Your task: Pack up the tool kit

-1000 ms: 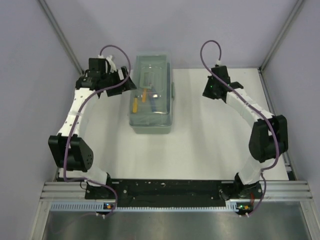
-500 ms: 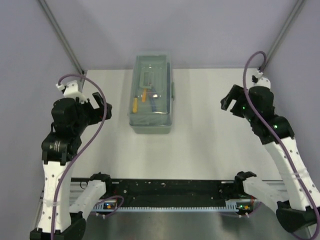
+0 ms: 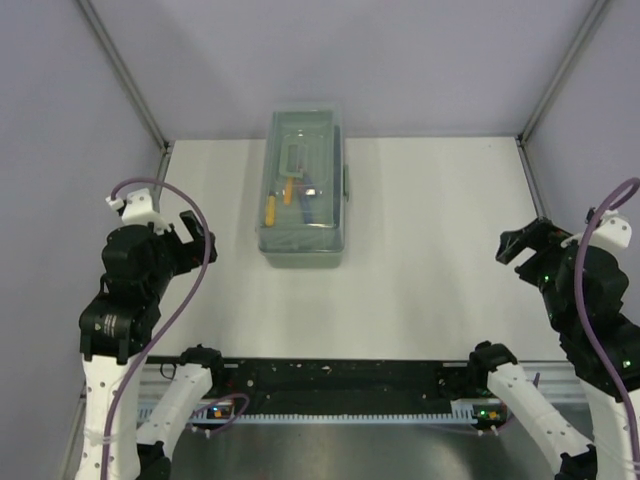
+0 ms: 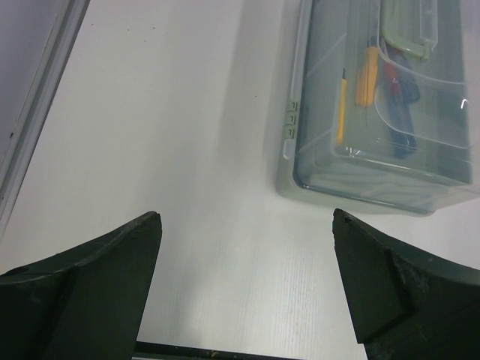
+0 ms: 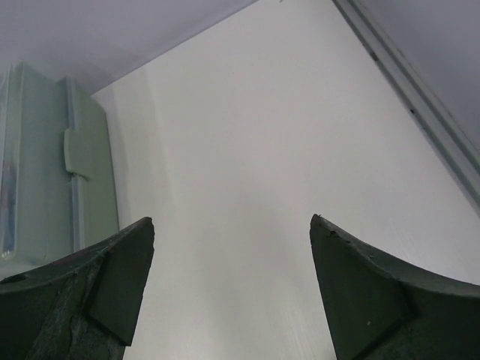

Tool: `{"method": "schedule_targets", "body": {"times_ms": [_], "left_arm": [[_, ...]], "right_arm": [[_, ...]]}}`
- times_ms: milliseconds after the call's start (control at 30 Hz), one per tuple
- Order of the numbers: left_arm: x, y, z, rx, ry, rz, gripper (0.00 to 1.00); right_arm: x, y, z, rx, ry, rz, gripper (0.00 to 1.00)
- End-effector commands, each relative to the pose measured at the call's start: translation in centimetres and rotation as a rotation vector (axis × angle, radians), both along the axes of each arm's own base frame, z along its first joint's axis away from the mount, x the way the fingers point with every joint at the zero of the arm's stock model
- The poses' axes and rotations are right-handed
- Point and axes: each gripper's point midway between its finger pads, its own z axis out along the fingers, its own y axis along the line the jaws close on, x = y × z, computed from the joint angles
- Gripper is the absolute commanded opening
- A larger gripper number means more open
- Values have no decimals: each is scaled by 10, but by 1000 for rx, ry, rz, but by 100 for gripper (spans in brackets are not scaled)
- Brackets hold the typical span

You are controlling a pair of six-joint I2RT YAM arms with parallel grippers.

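Sage-green plastic toolbox (image 3: 304, 256) with a glossy, translucent lid (image 3: 318, 225) sits shut on the matte white table (image 3: 430, 260). It lies toward 11 o'clock from the table's middle, in the same spot as a second ago.

The arms are what differ. A second ago both reached far over the table, the left one close against the box's 9 o'clock side and the right one out at its 3 o'clock. Half a second ago they were already drawn back part of the way. Now the left gripper (image 3: 197, 232) hangs near the table's 9 o'clock edge and the right gripper (image 3: 520, 245) near its 3 o'clock edge, both well apart from the box.

The left gripper (image 4: 244, 225) has its dark, wedge-shaped fingers (image 4: 105, 277) spread wide, with only bare table between them. The right gripper (image 5: 232, 229) is spread just as wide and grips nothing.

Through the clear lid the left wrist view shows a slim yellow screwdriver (image 4: 341, 105), an orange-handled tool (image 4: 367, 71) and some red and blue pieces too blurred to name. A curved sage-green handle (image 4: 409, 37) rises from the lid. A flat, rectangular latch (image 5: 77, 150) of the same smooth plastic sits on the side wall facing the right wrist. A purple cable (image 3: 195, 275) loops along the left arm.
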Motion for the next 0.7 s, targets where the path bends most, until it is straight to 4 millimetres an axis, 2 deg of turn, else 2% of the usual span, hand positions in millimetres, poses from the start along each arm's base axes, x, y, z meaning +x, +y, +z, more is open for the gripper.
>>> {"method": "schedule_targets", "body": {"times_ms": [0,167,500,667], "left_arm": [[3,1,3,7,-22,8,99],[7,5,0,21,-3,34,99],[16,-5,5,12,-17,-21,99],[15,-3,12,7,-34,-4,99]], "right_arm": [[-23,-32,9,-31,-23,-150,83],[-26,-33,8,-40,-16,-146,82],[-21,-31,3,-41,5,-141,83],[-18,-29,1,-37,16,-139,83]]}}
